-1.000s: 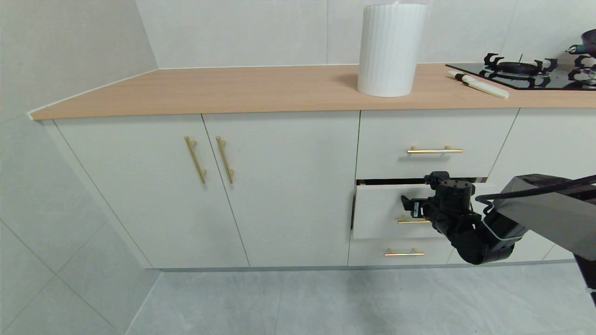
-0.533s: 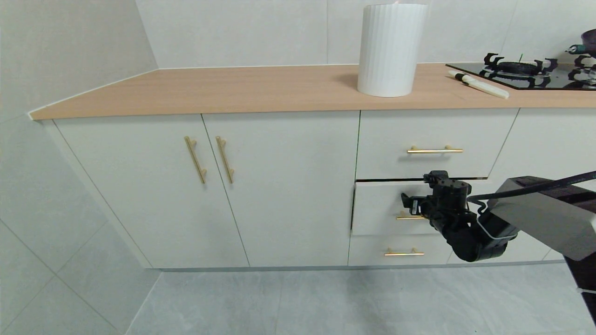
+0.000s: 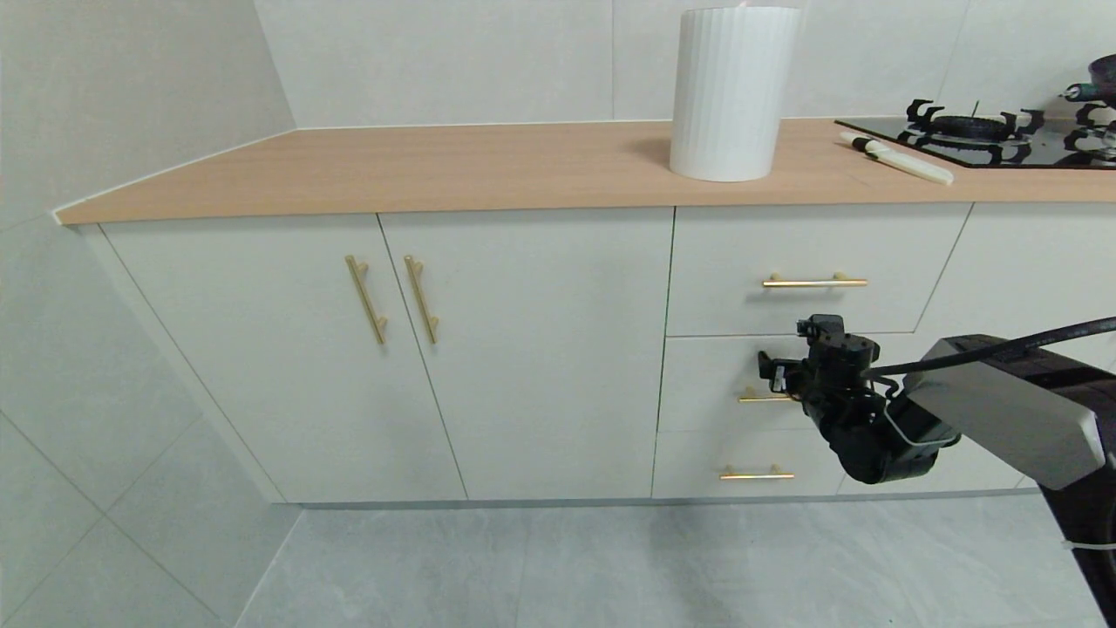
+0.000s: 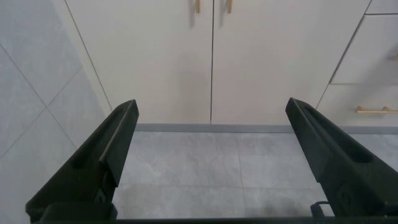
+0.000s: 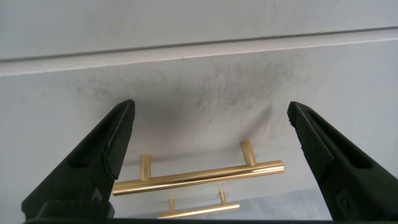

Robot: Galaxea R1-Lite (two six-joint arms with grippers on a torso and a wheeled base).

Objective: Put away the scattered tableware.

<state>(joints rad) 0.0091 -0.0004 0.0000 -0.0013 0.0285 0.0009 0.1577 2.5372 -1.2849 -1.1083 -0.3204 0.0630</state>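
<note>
A white-handled knife (image 3: 895, 158) lies on the wooden countertop (image 3: 436, 170) beside the hob. Below it, the middle drawer (image 3: 706, 384) sits flush with the cabinet front. My right gripper (image 3: 789, 371) is right at that drawer front, just above its gold handle (image 3: 763, 399). In the right wrist view the right gripper (image 5: 209, 112) is open; its fingers spread wide in front of the drawer front (image 5: 205, 74), with the handle (image 5: 199, 177) between them and not gripped. My left gripper (image 4: 211, 109) is open and holds nothing, low over the floor and facing the cabinet doors (image 4: 211, 56).
A tall white ribbed canister (image 3: 731, 92) stands on the counter near the knife. A black gas hob (image 3: 985, 131) takes up the counter's right end. Top drawer (image 3: 811, 270) and bottom drawer (image 3: 750, 471) are closed. Grey tiled floor (image 3: 558, 567) lies open before the cabinets.
The middle drawer stood partly pulled out and is now pushed in flush. My right gripper moved in toward the cabinet with it.
</note>
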